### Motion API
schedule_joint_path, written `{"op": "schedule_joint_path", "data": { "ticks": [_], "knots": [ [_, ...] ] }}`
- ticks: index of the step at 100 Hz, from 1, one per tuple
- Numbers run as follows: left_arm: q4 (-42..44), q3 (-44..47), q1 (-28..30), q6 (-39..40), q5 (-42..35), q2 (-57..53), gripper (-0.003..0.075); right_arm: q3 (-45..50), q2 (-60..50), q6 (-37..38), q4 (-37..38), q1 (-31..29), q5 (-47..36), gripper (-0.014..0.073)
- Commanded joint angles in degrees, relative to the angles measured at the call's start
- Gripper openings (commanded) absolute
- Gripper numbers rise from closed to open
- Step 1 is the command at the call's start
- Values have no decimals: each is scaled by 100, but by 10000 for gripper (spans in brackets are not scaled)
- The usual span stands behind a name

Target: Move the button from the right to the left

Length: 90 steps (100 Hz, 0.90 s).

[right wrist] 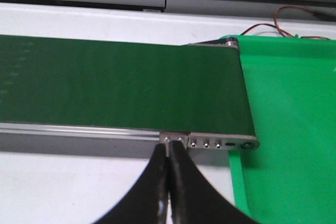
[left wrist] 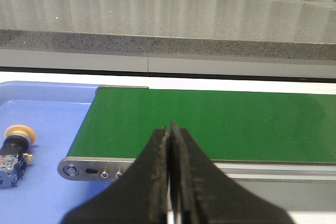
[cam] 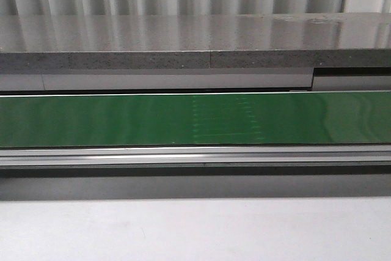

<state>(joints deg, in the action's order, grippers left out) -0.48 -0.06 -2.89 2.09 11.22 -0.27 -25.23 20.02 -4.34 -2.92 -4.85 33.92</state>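
The button (left wrist: pixel 16 148), with a yellow mushroom cap, black collar and blue-grey block, lies on its side in a blue tray (left wrist: pixel 47 114) at the left end of the green conveyor belt (left wrist: pixel 210 124). It shows only in the left wrist view. My left gripper (left wrist: pixel 168 129) is shut and empty, over the belt's near edge, to the right of the button and apart from it. My right gripper (right wrist: pixel 168 148) is shut and empty, at the near rail close to the belt's right end. Neither gripper shows in the front view.
A green tray (right wrist: pixel 289 129) lies past the belt's right end (right wrist: pixel 247 108), with red and black wires (right wrist: pixel 294 17) behind it. The belt (cam: pixel 195 119) runs across the front view, with a grey stone shelf (cam: pixel 195 41) behind and a white table (cam: pixel 195 230) in front.
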Motion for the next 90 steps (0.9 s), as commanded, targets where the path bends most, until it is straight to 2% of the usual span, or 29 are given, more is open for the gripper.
{"op": "schedule_joint_path", "data": {
  "ticks": [1, 11, 22, 31, 61, 66, 90],
  "knots": [
    [-3, 141, 1, 35, -439, -197, -20, -88, 39, -40, 62, -28, -930, -66],
    [-3, 141, 1, 35, -439, -197, -20, 303, -84, -5, 72, -28, -2108, -66],
    [-3, 141, 1, 35, -439, -197, -20, 922, -240, 387, 154, -28, -3513, -66],
    [-3, 141, 1, 35, -439, -197, -20, 1408, -500, 654, 428, -28, -4059, -66],
    [-3, 141, 1, 35, -439, -197, -20, 2590, -1891, 777, 501, -291, -4057, -66],
    [-3, 141, 1, 35, -439, -197, -20, 2582, -2178, 776, 501, -291, -3642, -66],
    [-3, 141, 1, 35, -435, -197, -20, 2588, -2160, 776, 501, -291, -3786, -66]
  ]
}}
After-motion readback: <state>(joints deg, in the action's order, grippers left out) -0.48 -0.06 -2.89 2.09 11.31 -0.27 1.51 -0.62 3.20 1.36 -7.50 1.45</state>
